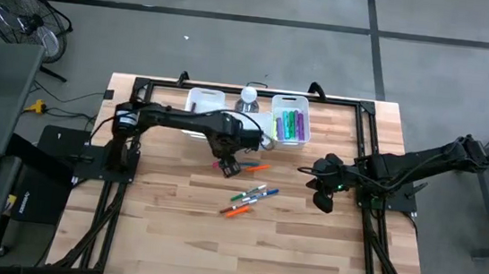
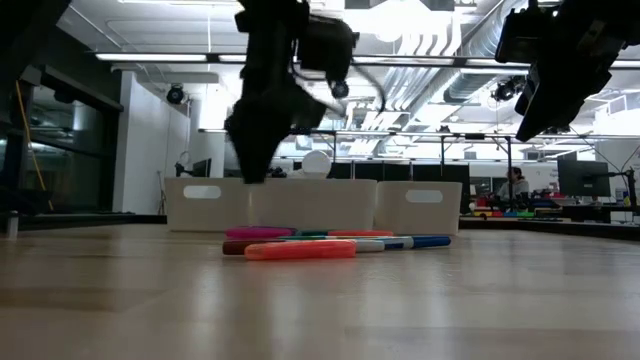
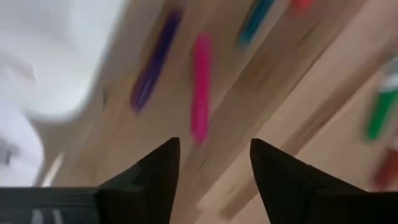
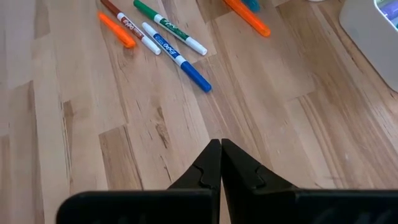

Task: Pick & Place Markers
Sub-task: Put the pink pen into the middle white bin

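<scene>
You've got a pink marker [image 3: 201, 87] and a purple marker [image 3: 154, 59] on pale, streaky-grained wood [image 4: 112, 155]. There's a blue marker [image 4: 177, 57] with a white barrel, a green marker [image 4: 169, 27] white at one end, an orange marker [image 4: 115, 29], and a brown-red marker [image 4: 127, 25]. The bins [image 1: 290, 101] are white, one showing green and purple inside. Both arms are black.

Bright overhead strip lighting, left wrist view motion-blurred, arms backlit
</scene>
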Robot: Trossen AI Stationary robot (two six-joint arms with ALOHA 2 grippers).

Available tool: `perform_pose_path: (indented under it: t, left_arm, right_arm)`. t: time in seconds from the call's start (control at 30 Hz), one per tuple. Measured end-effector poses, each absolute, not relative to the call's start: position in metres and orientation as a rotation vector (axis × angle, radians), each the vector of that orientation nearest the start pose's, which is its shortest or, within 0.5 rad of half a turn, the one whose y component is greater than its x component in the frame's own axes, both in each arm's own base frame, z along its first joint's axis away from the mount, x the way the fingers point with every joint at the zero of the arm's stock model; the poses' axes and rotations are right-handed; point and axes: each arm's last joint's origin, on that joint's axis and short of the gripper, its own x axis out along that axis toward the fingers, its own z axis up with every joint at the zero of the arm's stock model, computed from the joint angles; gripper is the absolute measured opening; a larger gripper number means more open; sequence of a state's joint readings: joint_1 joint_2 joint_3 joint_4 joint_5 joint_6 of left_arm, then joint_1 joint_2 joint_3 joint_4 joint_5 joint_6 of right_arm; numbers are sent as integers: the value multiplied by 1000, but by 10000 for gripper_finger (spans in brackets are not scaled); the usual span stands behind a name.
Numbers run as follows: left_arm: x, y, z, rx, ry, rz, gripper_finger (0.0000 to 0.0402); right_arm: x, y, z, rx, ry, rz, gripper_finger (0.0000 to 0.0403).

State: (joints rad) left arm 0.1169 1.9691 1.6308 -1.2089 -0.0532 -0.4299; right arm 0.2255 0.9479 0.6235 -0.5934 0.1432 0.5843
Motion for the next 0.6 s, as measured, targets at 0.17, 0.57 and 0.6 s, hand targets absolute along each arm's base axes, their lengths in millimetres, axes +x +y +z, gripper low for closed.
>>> perform_pose_path:
  t: [0.17, 0.57, 0.6]
  left_arm:
    - [379, 46, 200, -408, 1581, 475, 193]
    - [390, 48, 177, -372, 1596, 485, 193]
    - [391, 48, 174, -372, 1597, 484, 193]
  right_arm:
    - [172, 35, 220, 376, 891, -188, 0]
    - [172, 35, 220, 394, 892, -190, 0]
    - [172, 35, 220, 394, 892, -191, 0]
